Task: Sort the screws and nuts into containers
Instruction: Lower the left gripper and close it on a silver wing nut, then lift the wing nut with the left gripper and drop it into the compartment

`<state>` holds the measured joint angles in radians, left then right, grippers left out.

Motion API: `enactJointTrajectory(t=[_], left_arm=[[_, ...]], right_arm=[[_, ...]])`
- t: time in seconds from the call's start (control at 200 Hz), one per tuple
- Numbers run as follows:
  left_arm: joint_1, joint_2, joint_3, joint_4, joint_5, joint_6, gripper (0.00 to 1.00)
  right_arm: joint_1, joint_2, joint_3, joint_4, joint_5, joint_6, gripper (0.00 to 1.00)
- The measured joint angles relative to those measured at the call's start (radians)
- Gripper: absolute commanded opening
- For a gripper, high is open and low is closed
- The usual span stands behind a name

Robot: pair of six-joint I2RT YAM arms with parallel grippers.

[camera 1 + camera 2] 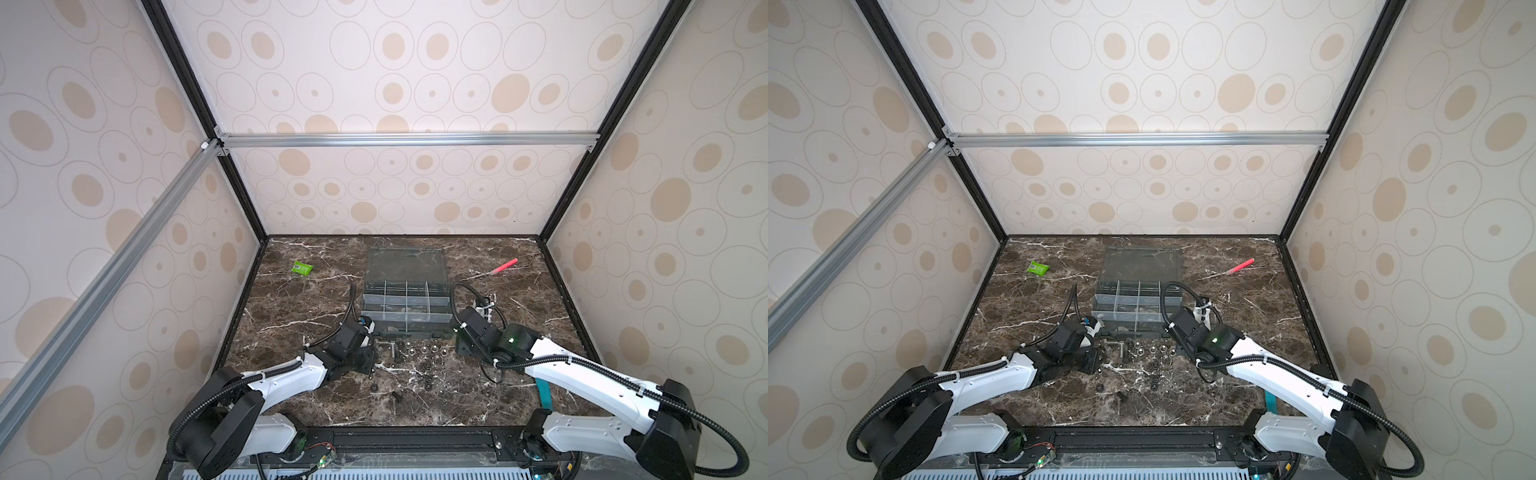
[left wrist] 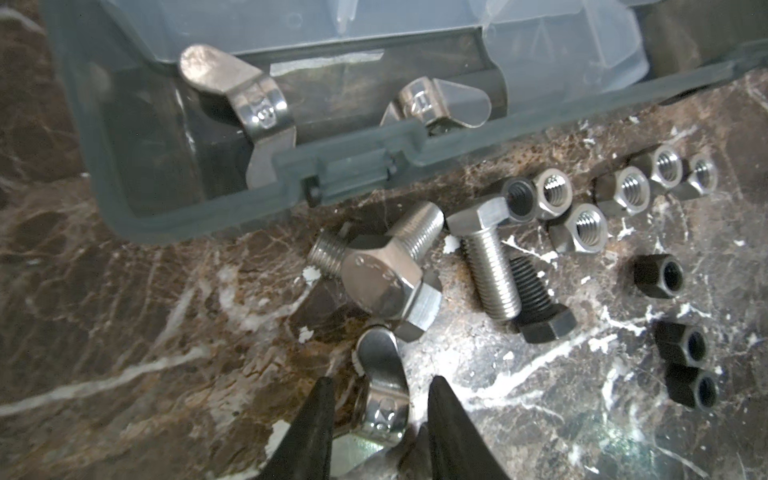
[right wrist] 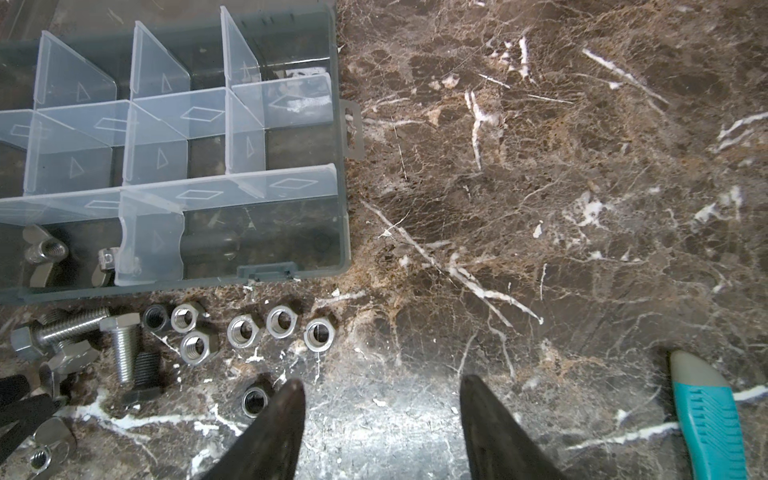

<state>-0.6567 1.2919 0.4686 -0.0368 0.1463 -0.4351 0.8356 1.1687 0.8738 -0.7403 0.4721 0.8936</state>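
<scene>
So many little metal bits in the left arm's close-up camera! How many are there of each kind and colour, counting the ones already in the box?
Wing nuts: 3
Silver hex nuts: 5
Dark hex nuts: 4
Silver bolts: 3
Black bolts: 1
Total: 16

My arms are white shells [image 1: 291,378] joined by black housings [image 1: 226,432]. Black corrugated conduits [image 1: 274,370] run alongside. A green lamp [image 1: 510,340] marks my right wrist. My right gripper [image 3: 382,380] carries black tapered fingers [image 3: 274,436].
</scene>
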Motion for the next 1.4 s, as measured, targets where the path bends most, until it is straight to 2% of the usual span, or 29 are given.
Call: enactJointTrajectory(t=[0.385, 0.615, 0.865, 1.195, 1.4], left_arm=[[-0.033, 0.045, 0.032, -0.042, -0.053, 0.023, 0.34], [-0.042, 0.059, 0.045, -0.062, -0.089, 0.032, 0.29], [-0.045, 0.06, 0.05, -0.072, -0.118, 0.037, 0.18], [-0.046, 0.035, 0.078, -0.134, -0.135, 0.039, 0.18], [-0.043, 0.006, 0.19, -0.163, -0.15, 0.059, 0.19]], right_arm=[[0.0, 0.011, 0.0, 0.002, -0.001, 0.003, 0.63], [0.0, 0.015, 0.0, 0.003, -0.001, 0.004, 0.63], [0.0, 0.019, 0.0, 0.003, -0.001, 0.006, 0.63], [0.0, 0.019, 0.0, 0.003, -0.001, 0.007, 0.63], [0.0, 0.019, 0.0, 0.003, -0.001, 0.007, 0.63]])
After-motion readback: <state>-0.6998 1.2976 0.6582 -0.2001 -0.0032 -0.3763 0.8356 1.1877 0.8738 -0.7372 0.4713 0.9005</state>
